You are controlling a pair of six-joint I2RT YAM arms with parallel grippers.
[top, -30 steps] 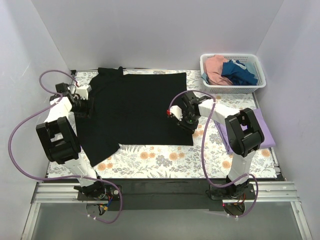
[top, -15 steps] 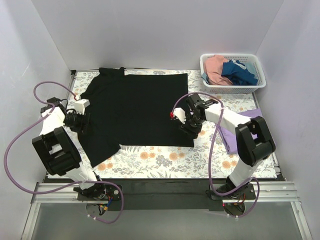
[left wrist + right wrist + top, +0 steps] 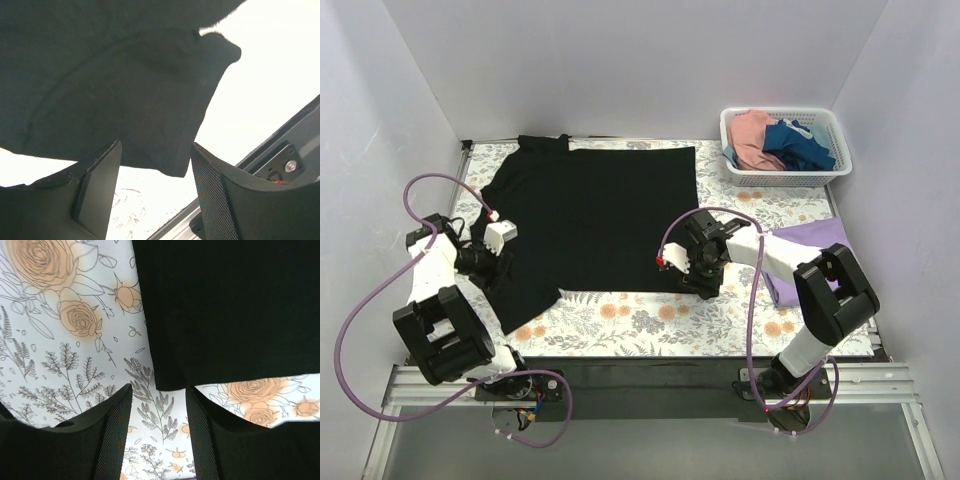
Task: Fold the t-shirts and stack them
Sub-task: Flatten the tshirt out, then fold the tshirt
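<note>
The black t-shirt (image 3: 590, 215) lies spread flat on the flower-printed surface (image 3: 620, 320). Its collar is toward the far left corner and its straight hem runs down the right side. The left tool (image 3: 486, 266) hovers above the shirt's near-left part, over the sleeve. In the left wrist view (image 3: 156, 146) its jaws stand apart, and the dark sleeve edge of the black t-shirt (image 3: 125, 85) lies just beyond the fingertips, with nothing clamped between them. The right tool (image 3: 700, 278) is down at the shirt's near-right corner. In the right wrist view (image 3: 159, 390) its jaws are also spread, and that corner of the black t-shirt (image 3: 225, 305) lies flat on the surface (image 3: 60, 340) right at the gap between the tips, not pinched. To the right, partly under the right arm, a lavender t-shirt (image 3: 817, 235) rests folded on the surface, well apart from the black one. At the far right corner a white lattice basket (image 3: 785, 178) holds a pink t-shirt (image 3: 752, 135) and a dark blue t-shirt (image 3: 800, 143), bunched together.
</note>
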